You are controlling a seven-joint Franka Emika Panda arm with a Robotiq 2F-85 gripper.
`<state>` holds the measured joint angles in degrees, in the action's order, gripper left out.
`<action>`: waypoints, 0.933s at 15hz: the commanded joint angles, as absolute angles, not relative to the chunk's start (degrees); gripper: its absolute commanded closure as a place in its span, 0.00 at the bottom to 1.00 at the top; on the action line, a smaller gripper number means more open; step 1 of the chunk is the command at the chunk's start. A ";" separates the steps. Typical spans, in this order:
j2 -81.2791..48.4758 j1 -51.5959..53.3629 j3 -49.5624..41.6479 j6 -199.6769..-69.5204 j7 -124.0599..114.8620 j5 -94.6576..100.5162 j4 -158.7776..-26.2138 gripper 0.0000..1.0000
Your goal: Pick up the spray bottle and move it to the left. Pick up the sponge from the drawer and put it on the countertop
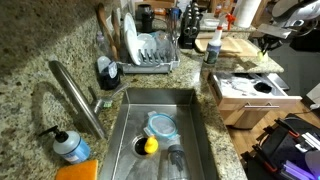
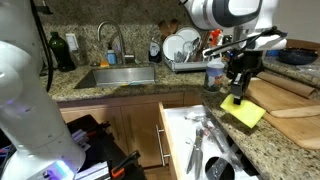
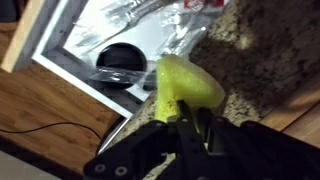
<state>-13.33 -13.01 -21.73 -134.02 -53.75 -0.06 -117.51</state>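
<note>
My gripper (image 2: 238, 88) is shut on the yellow sponge (image 2: 244, 111) and holds it just above the granite countertop (image 2: 290, 135), right beside the open drawer (image 2: 178, 128). In the wrist view the sponge (image 3: 192, 80) sticks out from between the fingers (image 3: 186, 118), over the counter's edge next to the drawer (image 3: 70, 45). The spray bottle (image 2: 213, 72) stands upright on the counter just behind the gripper, between it and the dish rack. It also shows in an exterior view (image 1: 212, 46), with the gripper (image 1: 268, 42) to its right.
The open drawer holds utensils and a black round lid (image 3: 115, 60). A wooden cutting board (image 2: 285, 95) lies beside the sponge. A dish rack (image 2: 185, 50) with plates, the sink (image 1: 165, 130) and the faucet (image 1: 80, 95) are nearby.
</note>
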 commanded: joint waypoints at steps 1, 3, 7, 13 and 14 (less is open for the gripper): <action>-22.67 -14.10 -20.34 -147.65 -58.02 -4.63 -112.87 0.97; -27.59 -13.79 -21.18 -154.65 -61.68 -6.03 -110.06 0.97; -36.35 -13.13 -23.12 -161.40 -68.59 -8.15 -104.86 0.97; -36.70 -17.68 -15.97 -153.40 -62.88 -13.95 -104.54 0.97; -36.30 -18.31 -15.09 -153.04 -61.14 -14.78 -105.10 0.97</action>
